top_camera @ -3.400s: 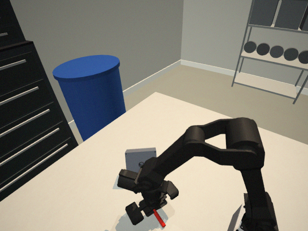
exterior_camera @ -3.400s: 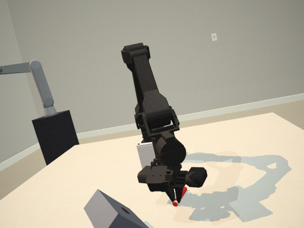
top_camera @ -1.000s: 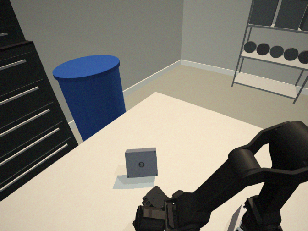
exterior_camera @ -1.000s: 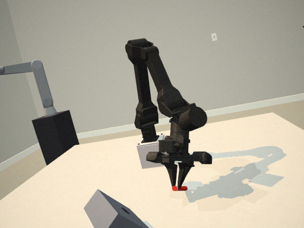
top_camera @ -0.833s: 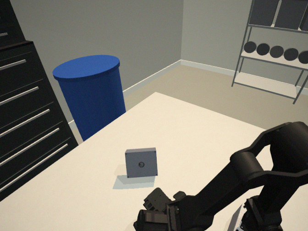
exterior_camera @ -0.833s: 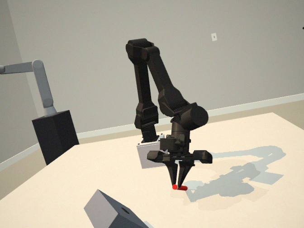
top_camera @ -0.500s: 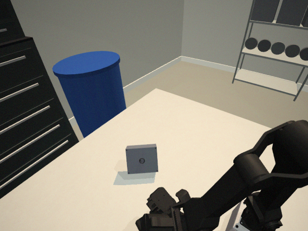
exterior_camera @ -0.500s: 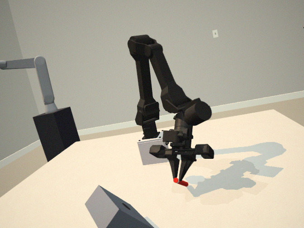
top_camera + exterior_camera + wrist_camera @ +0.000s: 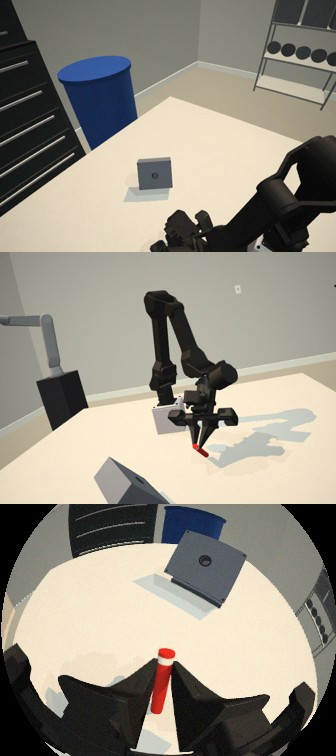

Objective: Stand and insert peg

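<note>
In the exterior view, the black jointed robot arm (image 9: 244, 211) (image 9: 184, 330) rises from a pale box-shaped base (image 9: 168, 421), bends at a high elbow, and comes down again toward the table (image 9: 217, 141) (image 9: 67, 447) (image 9: 115, 619). Its wrist is directed downward, with a slant. The two black tapered fingers (image 9: 193, 433) are closed on the red cylindrical peg with a white band (image 9: 202, 451) (image 9: 161, 684), and they pinch it near the banded end. The peg is tilted: the banded end is higher, and the plain end points downward, away from the fingers. I cannot tell whether this plain end touches the table. The grey sloped panel with one round hole (image 9: 154, 181) (image 9: 130, 482) (image 9: 206, 571) stands apart from the peg. In the top view, the panel is between the table's far corner and the bottom edge of the view, and its hole has no peg inside.
</note>
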{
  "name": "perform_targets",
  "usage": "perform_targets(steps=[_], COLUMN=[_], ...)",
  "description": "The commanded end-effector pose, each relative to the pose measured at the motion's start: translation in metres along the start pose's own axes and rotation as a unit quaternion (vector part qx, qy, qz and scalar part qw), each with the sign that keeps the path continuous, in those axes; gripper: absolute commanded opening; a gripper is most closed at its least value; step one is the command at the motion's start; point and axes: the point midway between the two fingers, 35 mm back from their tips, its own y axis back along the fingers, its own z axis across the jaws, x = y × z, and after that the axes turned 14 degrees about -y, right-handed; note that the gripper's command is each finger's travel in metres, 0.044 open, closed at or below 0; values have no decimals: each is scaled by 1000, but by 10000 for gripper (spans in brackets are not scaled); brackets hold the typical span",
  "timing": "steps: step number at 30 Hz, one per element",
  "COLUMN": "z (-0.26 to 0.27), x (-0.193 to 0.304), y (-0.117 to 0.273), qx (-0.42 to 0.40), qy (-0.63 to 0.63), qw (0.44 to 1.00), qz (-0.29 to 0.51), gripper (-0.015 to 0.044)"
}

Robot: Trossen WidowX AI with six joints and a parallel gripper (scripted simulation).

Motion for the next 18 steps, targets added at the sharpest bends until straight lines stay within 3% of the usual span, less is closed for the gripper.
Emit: perform_targets(steps=[1, 18], z=[-5, -7], x=[4, 10], y=[1, 11], qx=[2, -16], qy=[4, 5], qw=[1000, 996], qz=[-14, -85], gripper=[49, 49])
